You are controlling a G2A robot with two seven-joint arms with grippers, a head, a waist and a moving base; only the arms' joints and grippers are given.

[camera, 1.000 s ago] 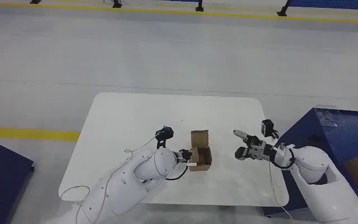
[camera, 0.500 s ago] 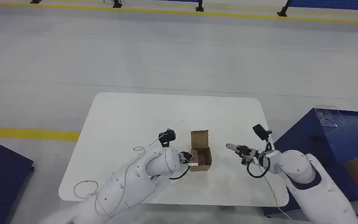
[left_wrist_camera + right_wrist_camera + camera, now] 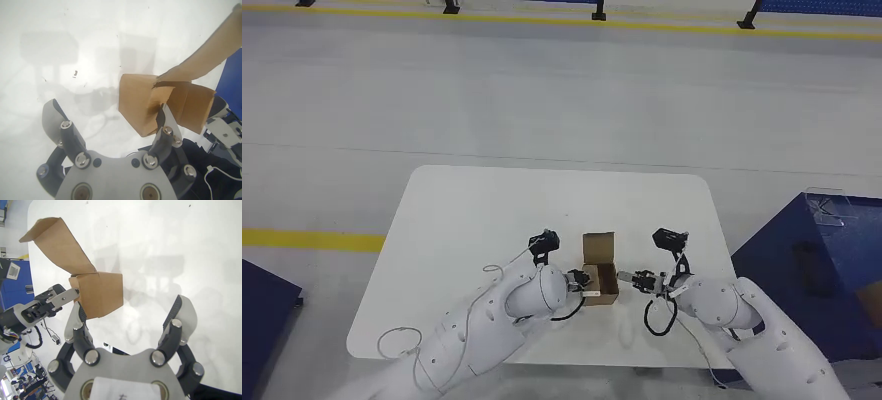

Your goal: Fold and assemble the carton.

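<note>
Left gripper [image 3: 107, 113] jaws were spread wide, gripping nothing. One finger [image 3: 167, 121] sat against the left side of the carton [image 3: 136, 104] at a ragged edge; couldn't tell if it was inside or outside the wall. The other finger was off over bare table. Right gripper [image 3: 130, 315] was likewise released, with one finger [image 3: 78, 315] just touching the carton's near-right corner and the other well clear. The carton stood on the near-middle of the white table [image 3: 472, 220], between the two grippers, body squared up, top open, lid flap [image 3: 599, 246] raised on the far side. My read: body erected, closing step in hand, lid not yet folded. Next move likely needs one gripper bracing a wall while the other gets behind the flap and pushes it down toward the near side; a light box would probably slide if unbraced. Little in the way: a cable loop [image 3: 657, 318] hung under the right arm near the carton, and a blue cabinet [image 3: 812, 250] stood beyond the table's right edge, well apart. The ragged edge might buckle.
</note>
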